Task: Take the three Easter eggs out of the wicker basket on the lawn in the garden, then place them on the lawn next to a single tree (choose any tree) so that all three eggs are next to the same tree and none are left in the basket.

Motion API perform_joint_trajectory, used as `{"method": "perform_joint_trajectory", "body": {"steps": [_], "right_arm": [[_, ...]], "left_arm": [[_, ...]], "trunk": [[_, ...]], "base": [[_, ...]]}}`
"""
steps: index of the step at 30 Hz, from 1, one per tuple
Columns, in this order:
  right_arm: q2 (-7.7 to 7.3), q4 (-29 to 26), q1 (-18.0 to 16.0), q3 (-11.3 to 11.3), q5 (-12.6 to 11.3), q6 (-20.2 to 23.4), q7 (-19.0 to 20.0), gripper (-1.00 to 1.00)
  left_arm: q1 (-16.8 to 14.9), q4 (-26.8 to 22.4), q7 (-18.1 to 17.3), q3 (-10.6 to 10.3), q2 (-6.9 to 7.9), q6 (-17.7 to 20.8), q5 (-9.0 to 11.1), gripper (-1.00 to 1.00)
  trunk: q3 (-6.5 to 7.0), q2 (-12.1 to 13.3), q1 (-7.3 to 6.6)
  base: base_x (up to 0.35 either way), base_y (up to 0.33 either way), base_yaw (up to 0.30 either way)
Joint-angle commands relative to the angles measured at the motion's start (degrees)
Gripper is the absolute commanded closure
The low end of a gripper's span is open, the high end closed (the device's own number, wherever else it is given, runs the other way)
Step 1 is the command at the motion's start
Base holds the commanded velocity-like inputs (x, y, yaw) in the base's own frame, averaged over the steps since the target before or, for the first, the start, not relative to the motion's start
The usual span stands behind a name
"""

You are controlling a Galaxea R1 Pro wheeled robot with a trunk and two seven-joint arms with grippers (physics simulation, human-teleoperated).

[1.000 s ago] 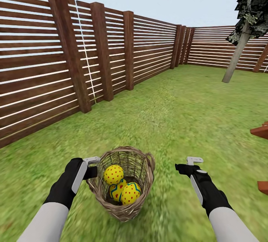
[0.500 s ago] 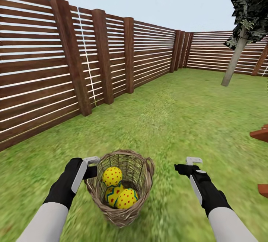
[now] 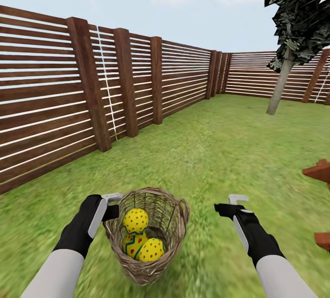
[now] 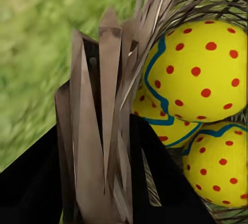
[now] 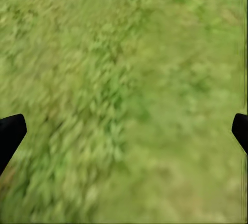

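So the left gripper (image 3: 111, 206) is clamped onto the rim of the wicker basket (image 3: 172, 243), on the basket's left side. In the left wrist view you can see the dark fingers (image 4: 155, 182) squeezed right up against the woven twigs of the wall (image 4: 103, 131), so the jaws are pinched tight on the wicker with barely any gap. The basket sits tilted a little, and I can't tell whether it's resting on the lawn (image 3: 220, 151) or lifted just off it.

All three eggs are inside the basket. One egg (image 3: 135, 220) sits highest, near the gripped side of the rim, a second egg (image 3: 151, 249) is lower and toward the front, and a third egg (image 3: 130, 245) is tucked between and under them, mostly hidden. They're all touching each other.

The right gripper (image 3: 231, 203) is off to the right of the basket, well apart from it, holding nothing. In the right wrist view its fingertips (image 5: 10, 131) sit at opposite edges with blurry grass between them, so the jaws are spread wide.

Slatted wooden fence (image 3: 137, 87) runs along the left and back of the garden. A tree (image 3: 280, 85) with a pale trunk stands far off near the back right corner of the lawn.
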Motion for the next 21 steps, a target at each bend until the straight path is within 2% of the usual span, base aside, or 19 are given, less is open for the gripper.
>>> {"method": "perform_joint_trajectory", "body": {"steps": [1,21], "right_arm": [[0.00,-0.1,0.0,-0.1,0.4,0.3,0.1,-1.00],[-0.11,0.2,0.0,-0.1,0.3,0.3,0.1,-1.00]], "left_arm": [[0.0,-0.1,0.4,0.1,-0.05,0.1,1.4,1.00],[0.0,-0.1,0.4,0.1,-0.05,0.1,1.4,1.00]], "trunk": [[0.20,0.4,-0.23],[5.15,8.4,-4.62]], "base": [[0.000,0.000,-0.205],[0.000,0.000,-0.211]]}}
